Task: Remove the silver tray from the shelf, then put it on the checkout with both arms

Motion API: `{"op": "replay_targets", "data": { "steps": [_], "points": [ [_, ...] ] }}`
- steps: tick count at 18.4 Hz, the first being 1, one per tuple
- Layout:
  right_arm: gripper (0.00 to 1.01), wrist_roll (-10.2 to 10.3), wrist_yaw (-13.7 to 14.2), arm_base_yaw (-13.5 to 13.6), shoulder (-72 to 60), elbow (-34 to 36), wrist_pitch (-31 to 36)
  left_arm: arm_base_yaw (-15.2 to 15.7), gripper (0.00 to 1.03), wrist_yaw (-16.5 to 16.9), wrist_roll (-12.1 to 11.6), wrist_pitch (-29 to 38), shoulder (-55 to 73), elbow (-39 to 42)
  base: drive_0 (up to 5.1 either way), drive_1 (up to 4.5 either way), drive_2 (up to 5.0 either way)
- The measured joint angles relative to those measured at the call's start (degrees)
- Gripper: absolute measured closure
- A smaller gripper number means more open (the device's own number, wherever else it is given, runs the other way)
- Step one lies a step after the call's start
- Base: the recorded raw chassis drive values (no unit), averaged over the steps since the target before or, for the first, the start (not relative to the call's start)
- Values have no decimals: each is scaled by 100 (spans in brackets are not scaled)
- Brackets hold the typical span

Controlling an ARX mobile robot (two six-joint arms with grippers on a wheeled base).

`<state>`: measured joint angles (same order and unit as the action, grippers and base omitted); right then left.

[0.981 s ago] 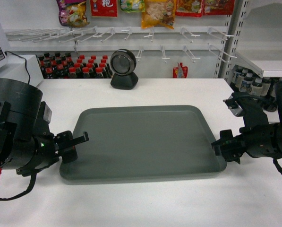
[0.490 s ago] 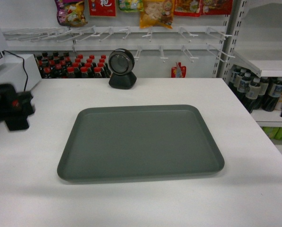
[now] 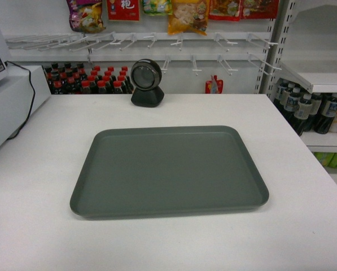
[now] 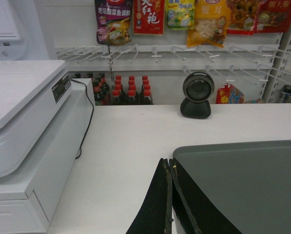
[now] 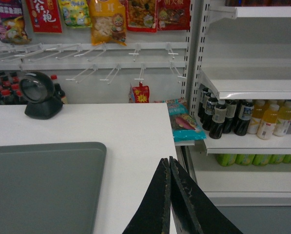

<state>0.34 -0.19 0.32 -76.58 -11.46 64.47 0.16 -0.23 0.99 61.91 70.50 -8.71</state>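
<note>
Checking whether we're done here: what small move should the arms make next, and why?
Probably none beyond staying retracted: the grey-green rectangular tray lies flat on the white checkout counter, and the left gripper and right gripper are shut, clear of it.

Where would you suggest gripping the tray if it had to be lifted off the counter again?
Probably by the low raised rim at its two short ends, one gripper from each side. The tray lies flat on the counter, wide and thin, so only the rim offers an edge to pinch, and both ends have bare counter beside them.
</note>
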Motion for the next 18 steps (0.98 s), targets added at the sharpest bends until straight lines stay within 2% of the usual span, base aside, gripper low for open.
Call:
{"op": "replay_targets", "data": {
  "steps": [7,10,12,18],
  "points": [
    [99,0,2,-11,1648,699,-960,-17,102,15,0,-1169,-1657,579,0,0,0],
    [99,0,2,-11,2529,925,-1641,-17,102,15,0,-1884,-2527,734,0,0,0],
    [99,0,4,-11,3353,1040,-2326,-17,102,15,0,-2579,-3298,809,0,0,0],
    [99,0,4,-11,4843,1075,-3668,-17,102,15,0,-3810,-4647,811,0,0,0]
  ]
}}
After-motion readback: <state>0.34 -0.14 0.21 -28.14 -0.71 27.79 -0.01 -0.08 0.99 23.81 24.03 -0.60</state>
